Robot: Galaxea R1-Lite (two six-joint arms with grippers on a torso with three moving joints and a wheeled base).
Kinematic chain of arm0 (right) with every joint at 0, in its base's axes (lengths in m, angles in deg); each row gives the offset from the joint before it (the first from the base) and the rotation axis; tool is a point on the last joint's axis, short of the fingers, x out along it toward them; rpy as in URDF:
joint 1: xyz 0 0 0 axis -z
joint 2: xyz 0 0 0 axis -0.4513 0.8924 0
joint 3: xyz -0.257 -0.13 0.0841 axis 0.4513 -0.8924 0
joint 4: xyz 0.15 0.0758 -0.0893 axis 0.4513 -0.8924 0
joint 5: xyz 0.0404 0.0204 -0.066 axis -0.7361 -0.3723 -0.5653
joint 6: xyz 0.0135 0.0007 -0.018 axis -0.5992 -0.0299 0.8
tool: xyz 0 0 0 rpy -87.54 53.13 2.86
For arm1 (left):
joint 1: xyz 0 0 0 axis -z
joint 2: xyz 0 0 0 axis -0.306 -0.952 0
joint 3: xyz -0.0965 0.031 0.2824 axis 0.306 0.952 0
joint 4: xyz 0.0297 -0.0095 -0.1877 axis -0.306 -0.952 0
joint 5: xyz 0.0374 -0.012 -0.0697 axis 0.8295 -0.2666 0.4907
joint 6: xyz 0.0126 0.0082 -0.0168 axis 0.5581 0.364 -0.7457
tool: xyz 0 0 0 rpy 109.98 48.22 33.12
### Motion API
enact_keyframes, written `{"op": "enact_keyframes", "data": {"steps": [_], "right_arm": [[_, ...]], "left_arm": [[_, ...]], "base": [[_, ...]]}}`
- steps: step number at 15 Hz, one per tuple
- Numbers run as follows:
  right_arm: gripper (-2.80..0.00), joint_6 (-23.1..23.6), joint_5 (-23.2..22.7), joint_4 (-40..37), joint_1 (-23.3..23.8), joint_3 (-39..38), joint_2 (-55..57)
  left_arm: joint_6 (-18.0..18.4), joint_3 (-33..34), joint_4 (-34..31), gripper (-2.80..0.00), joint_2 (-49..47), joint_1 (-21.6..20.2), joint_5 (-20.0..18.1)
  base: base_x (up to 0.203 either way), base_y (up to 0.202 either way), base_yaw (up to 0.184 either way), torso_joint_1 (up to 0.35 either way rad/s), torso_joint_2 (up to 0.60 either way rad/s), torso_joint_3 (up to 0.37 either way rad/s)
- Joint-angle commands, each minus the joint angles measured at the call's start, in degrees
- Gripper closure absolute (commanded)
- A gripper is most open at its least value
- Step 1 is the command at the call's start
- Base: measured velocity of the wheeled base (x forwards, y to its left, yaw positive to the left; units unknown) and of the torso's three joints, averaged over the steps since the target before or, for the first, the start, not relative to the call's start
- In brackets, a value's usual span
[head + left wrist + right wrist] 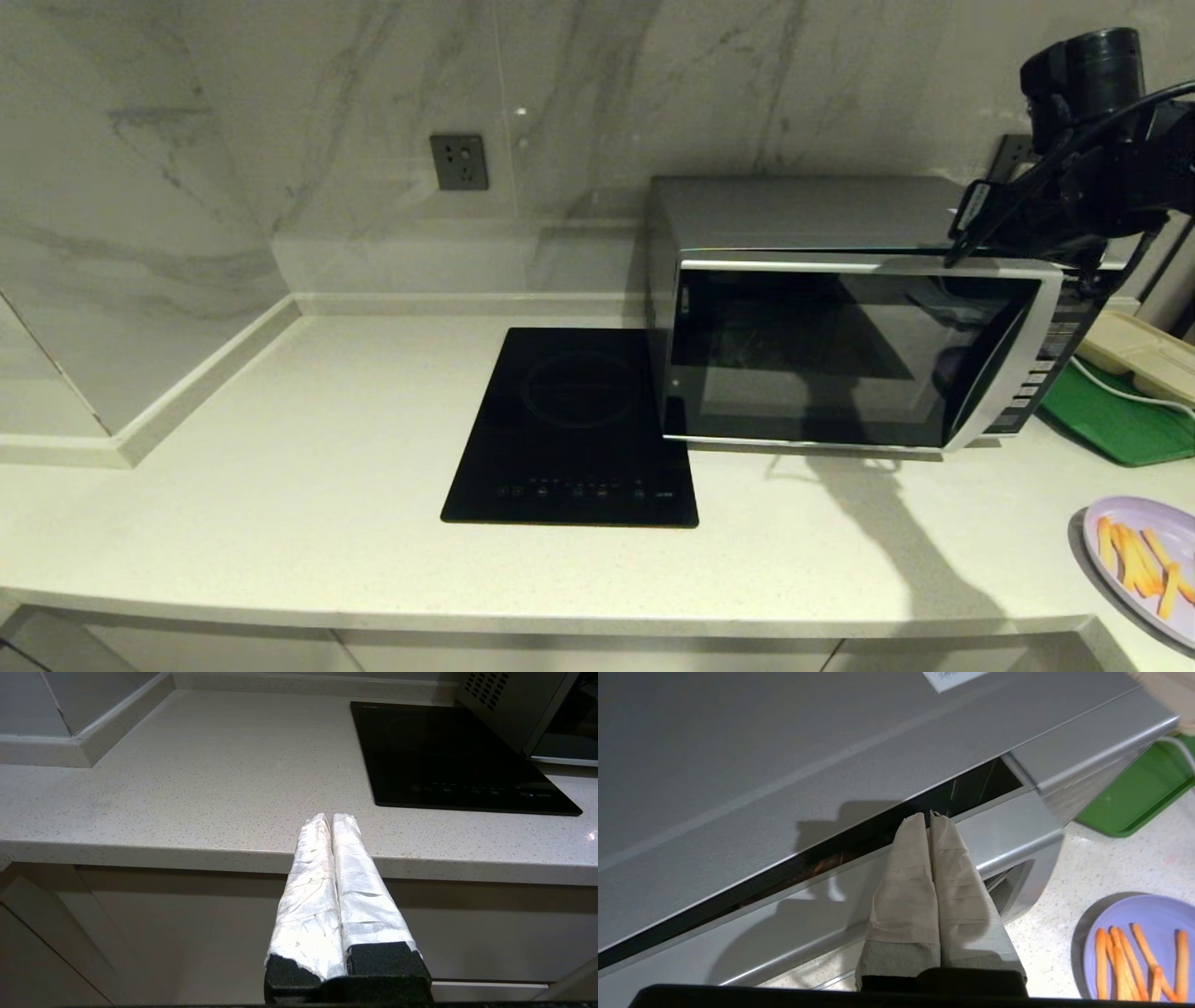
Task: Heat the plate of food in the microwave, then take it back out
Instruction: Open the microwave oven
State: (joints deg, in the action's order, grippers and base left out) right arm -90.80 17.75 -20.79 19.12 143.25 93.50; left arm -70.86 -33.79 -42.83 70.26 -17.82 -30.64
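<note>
- Silver microwave (840, 355): box-shaped, dark glass door, keypad column at its right end; stands on the pale speckled countertop (280, 485) against the marble wall. Door slightly ajar, a dark gap showing along its top edge in the right wrist view.
- Right gripper (930, 815): above the microwave's upper right front corner, tape-wrapped fingers pressed together with nothing between them, tips at the gap between door top and casing.
- Plate of food (1146, 565): small lavender plate carrying thin orange sticks, on the countertop near its front edge, right of and well apart from the microwave; partly cut off by the frame in the head view.
- Left gripper (331, 817): well above the countertop's height, in front of its front edge, left of the cooktop, fingers clenched and empty.
- Black induction cooktop (574, 429): flat, just beside the microwave's left side.
- Green tray (1116, 420): right of the microwave, bearing a beige compartment tray (1139, 353).
- Wall socket (458, 161): grey, above the cooktop.
</note>
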Motion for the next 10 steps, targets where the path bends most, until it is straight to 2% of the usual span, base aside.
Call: {"op": "enact_keyframes", "data": {"steps": [1, 3, 7, 10], "right_arm": [[0.00, -0.48, -1.01, -0.47, 0.06, -0.24, 0.60], [0.00, -1.36, -3.10, -2.94, 0.06, 0.12, 0.54], [0.00, -1.85, -5.07, -2.93, 1.17, 0.93, 1.31], [0.00, -4.61, -7.78, -3.08, 2.30, 0.93, 1.18]], "left_arm": [[0.02, 0.01, 0.02, 0.00, 0.00, 0.00, 0.02], [0.01, 0.01, 0.03, 0.00, 0.00, 0.00, 0.02], [0.02, 0.01, -0.06, 0.00, 0.00, 0.00, 0.02], [-0.04, 0.01, 0.03, 0.00, 0.00, 0.00, 0.02]], "base": [[0.000, 0.000, 0.000, 0.000, 0.00, 0.000], [0.000, 0.000, 0.000, 0.000, 0.00, 0.000], [0.000, 0.000, 0.000, 0.000, 0.00, 0.000], [0.000, 0.000, 0.000, 0.000, 0.00, 0.000]]}}
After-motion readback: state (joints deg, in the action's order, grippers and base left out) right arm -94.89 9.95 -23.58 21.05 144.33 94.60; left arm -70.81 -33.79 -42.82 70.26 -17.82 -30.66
